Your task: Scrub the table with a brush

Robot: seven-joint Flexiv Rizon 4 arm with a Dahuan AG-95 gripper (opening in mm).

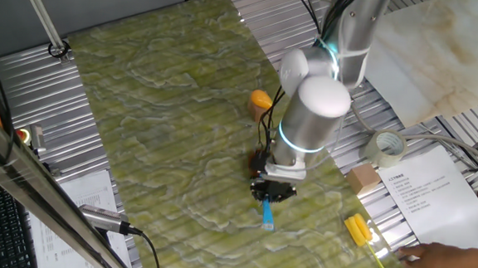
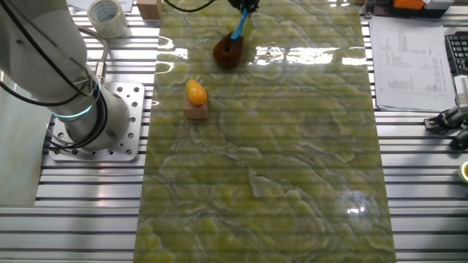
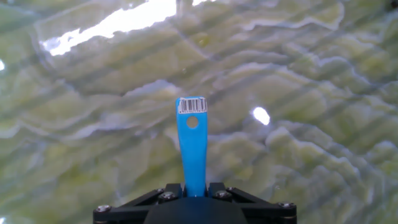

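Note:
The brush has a light-blue handle [image 2: 240,25] and a round tuft of reddish-brown bristles [image 2: 227,51] that rests on the green-yellow marbled table [image 2: 292,146] near its far edge. My gripper [image 2: 246,4] is shut on the handle. In one fixed view the gripper [image 1: 271,191] hangs over the table [image 1: 166,105], the free handle end [image 1: 267,216] sticks out below it, and the bristles are hidden. In the hand view the handle [image 3: 191,143], tipped with a barcode label, runs out from my gripper [image 3: 194,188] over the table [image 3: 311,74].
An orange object on a small wooden block [image 2: 195,98] stands on the table near the brush, also seen in one fixed view [image 1: 260,99]. Off the table lie a tape roll [image 1: 388,146], a paper sheet [image 1: 427,191] and a person's hand [image 1: 447,263]; a yellow tool lies on the table at its edge.

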